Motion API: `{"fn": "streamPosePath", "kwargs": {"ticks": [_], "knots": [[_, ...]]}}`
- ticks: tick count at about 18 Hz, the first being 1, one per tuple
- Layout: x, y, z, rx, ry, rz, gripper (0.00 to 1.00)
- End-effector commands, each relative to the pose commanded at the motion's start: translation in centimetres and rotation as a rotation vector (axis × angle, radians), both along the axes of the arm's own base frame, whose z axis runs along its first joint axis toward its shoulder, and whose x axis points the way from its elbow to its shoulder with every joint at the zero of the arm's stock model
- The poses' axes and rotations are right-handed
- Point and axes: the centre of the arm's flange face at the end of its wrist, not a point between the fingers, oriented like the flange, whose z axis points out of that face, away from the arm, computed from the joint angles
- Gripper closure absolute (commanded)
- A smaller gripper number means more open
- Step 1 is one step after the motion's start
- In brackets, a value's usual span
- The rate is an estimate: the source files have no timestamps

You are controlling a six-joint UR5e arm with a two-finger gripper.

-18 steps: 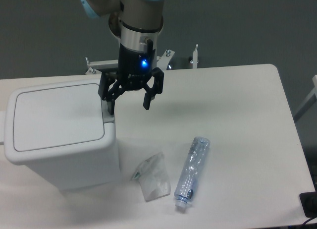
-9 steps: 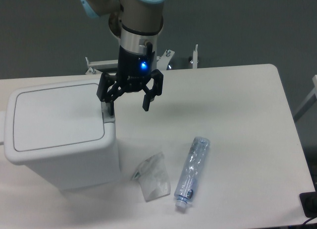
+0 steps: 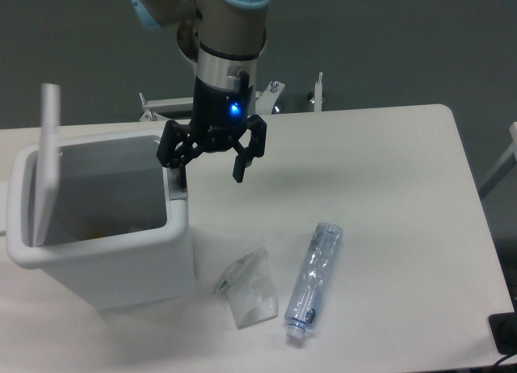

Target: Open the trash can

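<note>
Trash can (image 3: 121, 264) beneath spread claw (image 3: 208, 173)

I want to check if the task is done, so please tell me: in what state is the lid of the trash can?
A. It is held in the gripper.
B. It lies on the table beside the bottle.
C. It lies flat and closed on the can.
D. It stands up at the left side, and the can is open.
D: the lid stands upright at the left edge of the trash can, whose inside is visible; the open gripper holds nothing.

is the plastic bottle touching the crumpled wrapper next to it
Apart. The camera view shows bare table between the plastic bottle and the crumpled wrapper.
</note>
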Motion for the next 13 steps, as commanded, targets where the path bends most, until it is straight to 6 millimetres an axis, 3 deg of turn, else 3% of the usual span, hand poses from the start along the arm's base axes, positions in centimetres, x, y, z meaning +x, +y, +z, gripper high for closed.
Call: {"fn": "streamPosePath", "kwargs": {"ticks": [3, 6, 9, 13], "knots": [[-2.2, -0.5, 5.0, 0.071, 0.090, 0.037, 0.00], [-7.7, -3.7, 7.8, 0.088, 0.190, 0.082, 0.00], [-11.4, -4.5, 7.5, 0.024, 0.294, 0.033, 0.00], [-15.7, -7.8, 5.4, -0.120, 0.440, -0.171, 0.00]]}}
